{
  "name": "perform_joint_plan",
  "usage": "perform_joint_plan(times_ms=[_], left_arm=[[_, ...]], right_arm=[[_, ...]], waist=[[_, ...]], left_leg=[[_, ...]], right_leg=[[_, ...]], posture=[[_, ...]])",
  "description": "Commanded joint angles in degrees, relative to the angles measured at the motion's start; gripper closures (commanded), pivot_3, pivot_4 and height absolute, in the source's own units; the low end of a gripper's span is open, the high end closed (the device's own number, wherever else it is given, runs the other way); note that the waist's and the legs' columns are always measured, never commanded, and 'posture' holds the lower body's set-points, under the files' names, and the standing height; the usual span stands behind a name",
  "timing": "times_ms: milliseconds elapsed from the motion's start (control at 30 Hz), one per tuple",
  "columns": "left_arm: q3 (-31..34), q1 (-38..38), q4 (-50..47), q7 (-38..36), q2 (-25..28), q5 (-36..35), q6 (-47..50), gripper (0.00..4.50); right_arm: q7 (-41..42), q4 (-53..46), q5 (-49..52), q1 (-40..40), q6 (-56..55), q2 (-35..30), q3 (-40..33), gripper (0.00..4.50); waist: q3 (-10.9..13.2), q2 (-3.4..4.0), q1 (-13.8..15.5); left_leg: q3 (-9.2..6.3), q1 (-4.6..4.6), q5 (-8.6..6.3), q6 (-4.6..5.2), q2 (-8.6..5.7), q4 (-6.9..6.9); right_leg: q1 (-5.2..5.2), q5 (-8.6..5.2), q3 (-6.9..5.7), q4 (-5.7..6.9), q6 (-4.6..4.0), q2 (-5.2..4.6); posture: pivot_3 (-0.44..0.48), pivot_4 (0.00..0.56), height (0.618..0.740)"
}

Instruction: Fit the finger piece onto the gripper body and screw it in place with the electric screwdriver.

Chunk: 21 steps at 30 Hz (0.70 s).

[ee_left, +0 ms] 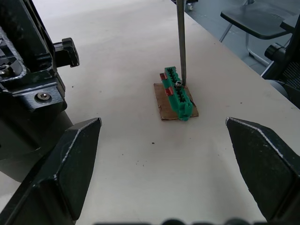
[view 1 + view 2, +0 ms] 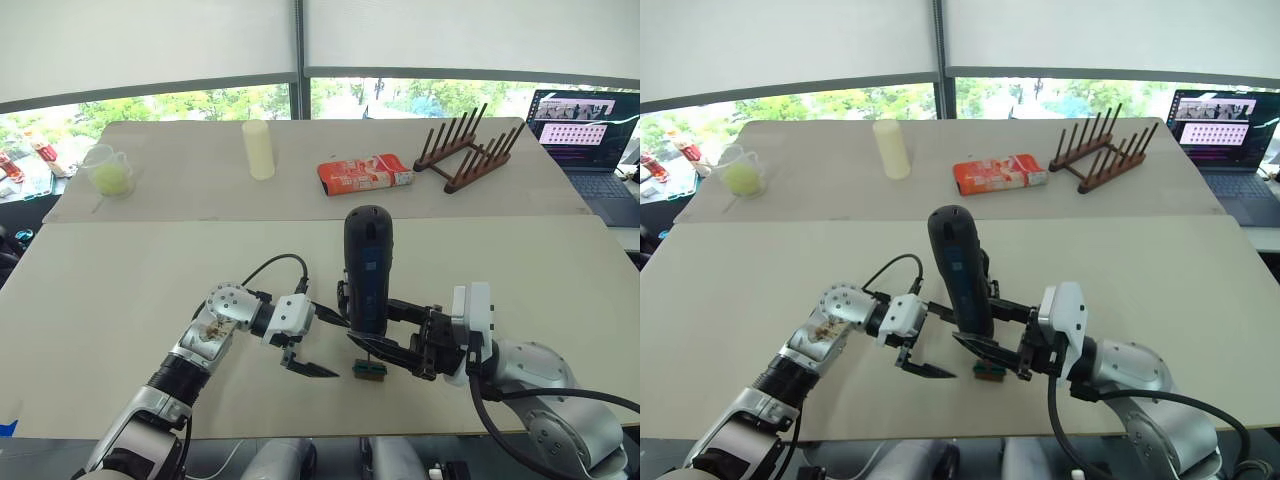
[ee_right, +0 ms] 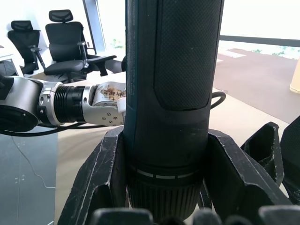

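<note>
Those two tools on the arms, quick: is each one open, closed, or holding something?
Left tool: open, holding nothing.
Right tool: closed around the electric screwdriver, held upright.

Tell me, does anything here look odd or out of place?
Nothing spilled or broken. One oddity: the electric screwdriver, held upright in the right gripper, has its bit on a small green block, while the left gripper hovers open beside it.

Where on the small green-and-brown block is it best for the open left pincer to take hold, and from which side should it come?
Probably across the long sides of the green block, coming in low from the left. It lies flat on the table, so the sides are the only faces. The electric screwdriver bit stands on it, so grip clear of it.
</note>
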Motion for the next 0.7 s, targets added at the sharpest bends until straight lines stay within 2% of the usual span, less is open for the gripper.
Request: perform_joint_plan(times_ms=[33, 700], left_arm=[[0.5, -0.9, -0.7, 0.2, -0.3, -0.4, -0.6, 0.00], [0.6, -1.1, -0.4, 0.3, -0.2, -0.4, -1.1, 0.00]], right_arm=[[0.4, -2.4, 1.5, -0.4, -1.6, 0.0, -1.4, 2.58], [-0.7, -1.5, 4.1, 0.5, 1.9, -0.1, -1.5, 2.58]], waist=[[0.0, 0.00, 0.0], [0.0, 0.00, 0.0]], left_leg=[[0.00, 0.00, 0.00, 0.00, 0.00, 0.00], [0.00, 0.00, 0.00, 0.00, 0.00, 0.00]], right_leg=[[0.00, 0.00, 0.00, 0.00, 0.00, 0.00], [0.00, 0.00, 0.00, 0.00, 0.00, -0.01]], posture=[[0.000, 0.150, 0.740], [0.000, 0.150, 0.740]])
